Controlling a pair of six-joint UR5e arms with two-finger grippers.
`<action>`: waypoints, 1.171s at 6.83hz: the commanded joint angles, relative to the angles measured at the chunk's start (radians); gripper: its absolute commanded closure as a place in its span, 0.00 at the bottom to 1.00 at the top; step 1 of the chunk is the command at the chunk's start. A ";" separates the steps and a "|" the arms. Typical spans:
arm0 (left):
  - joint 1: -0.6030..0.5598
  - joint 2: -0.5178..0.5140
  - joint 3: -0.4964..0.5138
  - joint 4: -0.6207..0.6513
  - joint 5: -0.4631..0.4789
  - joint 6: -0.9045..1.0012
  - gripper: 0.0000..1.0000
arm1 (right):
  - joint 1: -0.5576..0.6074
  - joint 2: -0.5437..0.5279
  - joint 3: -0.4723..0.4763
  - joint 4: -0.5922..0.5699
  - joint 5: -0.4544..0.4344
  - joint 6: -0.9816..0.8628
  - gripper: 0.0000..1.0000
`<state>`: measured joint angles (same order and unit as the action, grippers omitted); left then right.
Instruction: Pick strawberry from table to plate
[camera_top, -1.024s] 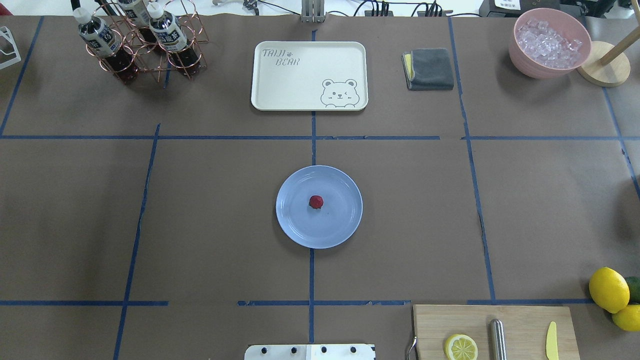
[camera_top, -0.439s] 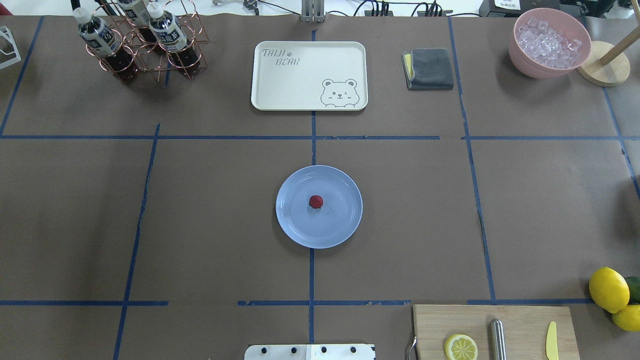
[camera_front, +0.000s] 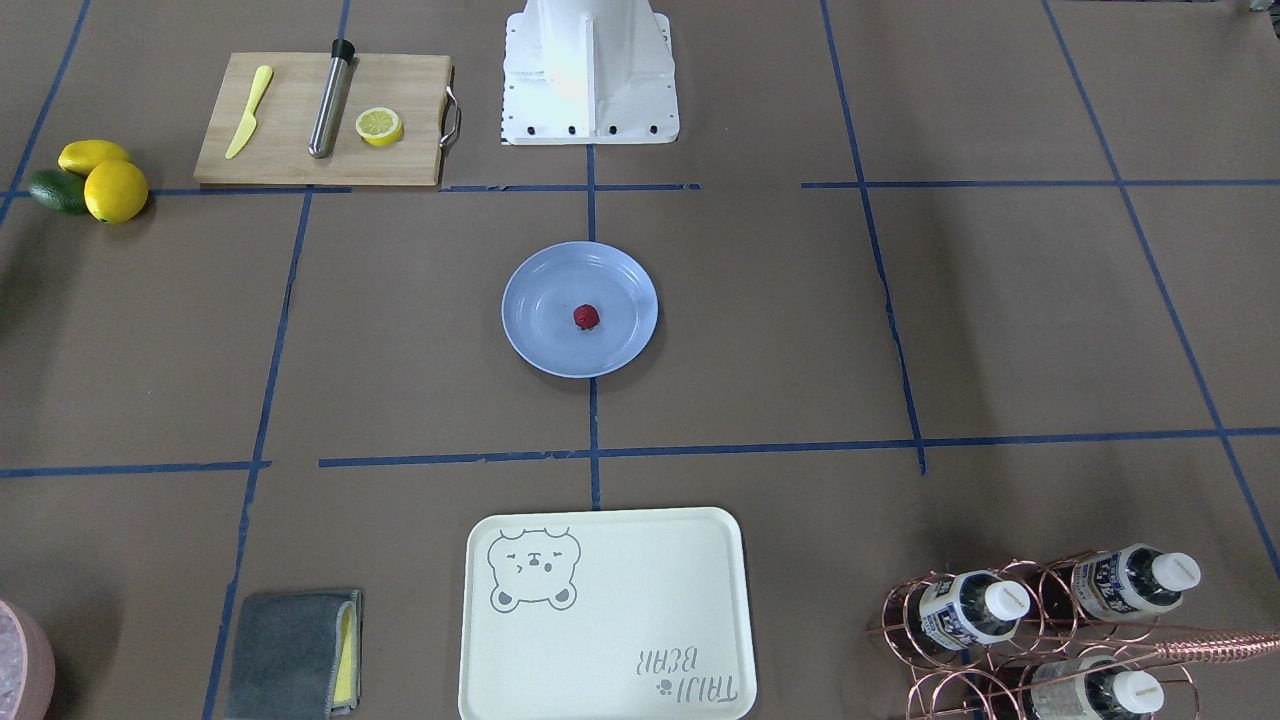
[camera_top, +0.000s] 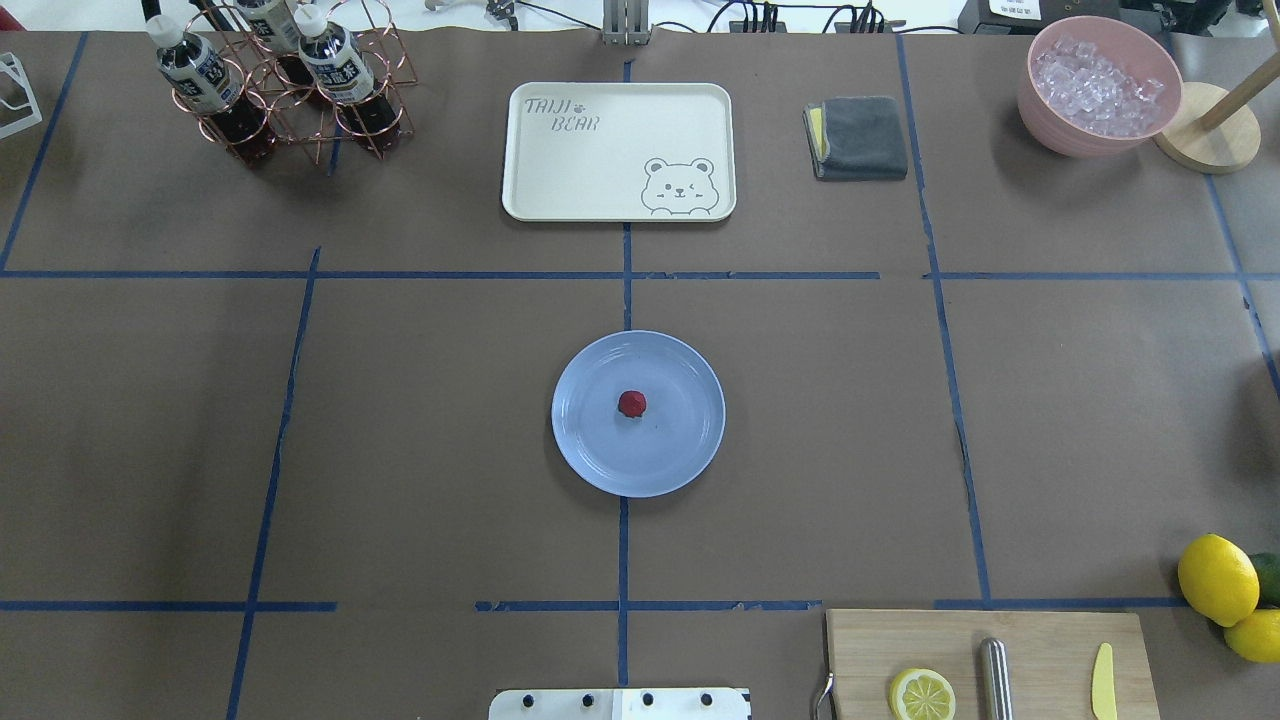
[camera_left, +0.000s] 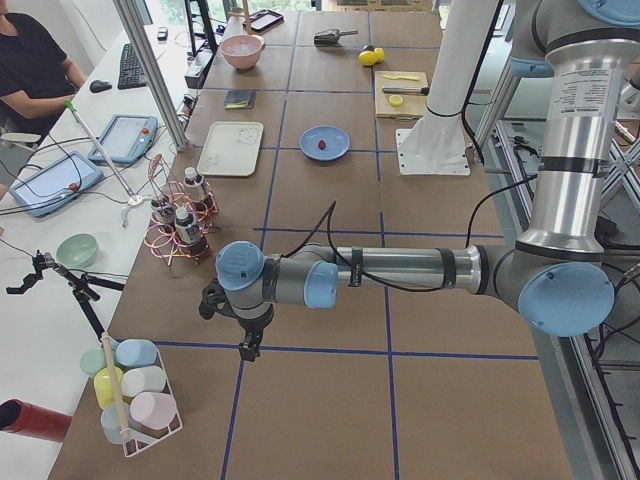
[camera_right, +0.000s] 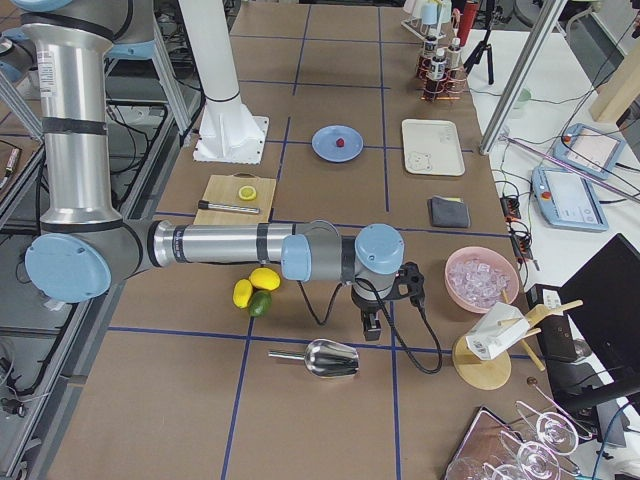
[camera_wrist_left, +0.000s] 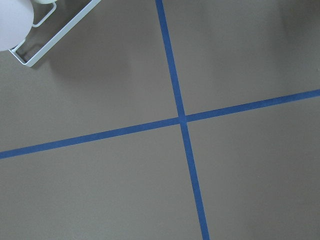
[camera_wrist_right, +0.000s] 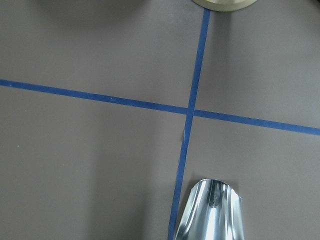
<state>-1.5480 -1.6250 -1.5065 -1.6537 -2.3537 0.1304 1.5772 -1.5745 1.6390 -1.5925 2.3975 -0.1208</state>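
Observation:
The small dark-red strawberry (camera_top: 631, 403) (camera_front: 586, 317) lies near the middle of the light-blue plate (camera_top: 600, 455) (camera_front: 540, 340), which rests at the centre of the brown-paper table (camera_top: 830, 400). Neither gripper is near it. My left gripper (camera_left: 246, 345) shows only in the exterior left view, hanging over a blue tape crossing far from the plate (camera_left: 338, 138). My right gripper (camera_right: 372, 328) appears only in the exterior right view, above a tape crossing beside a metal scoop (camera_right: 325, 357). Both are open.
A cream bear-print tray (camera_top: 619, 150) and a grey cloth (camera_top: 858, 137) lie beyond the plate. The bottle rack (camera_top: 285, 85) stands far left, a pink ice bowl (camera_top: 1098, 85) far right. A cutting board (camera_top: 990, 665) and lemons (camera_top: 1218, 580) sit near right.

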 joint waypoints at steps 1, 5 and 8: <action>-0.020 0.007 -0.012 0.003 0.001 0.001 0.00 | 0.000 0.002 -0.001 -0.001 0.000 0.001 0.00; -0.046 0.053 -0.073 0.066 -0.001 0.002 0.00 | 0.000 0.005 0.005 0.000 0.002 0.003 0.00; -0.046 0.054 -0.074 0.064 0.001 0.002 0.00 | 0.000 0.007 0.009 0.000 0.015 0.016 0.00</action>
<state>-1.5936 -1.5711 -1.5802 -1.5887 -2.3543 0.1319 1.5776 -1.5689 1.6484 -1.5923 2.4091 -0.1084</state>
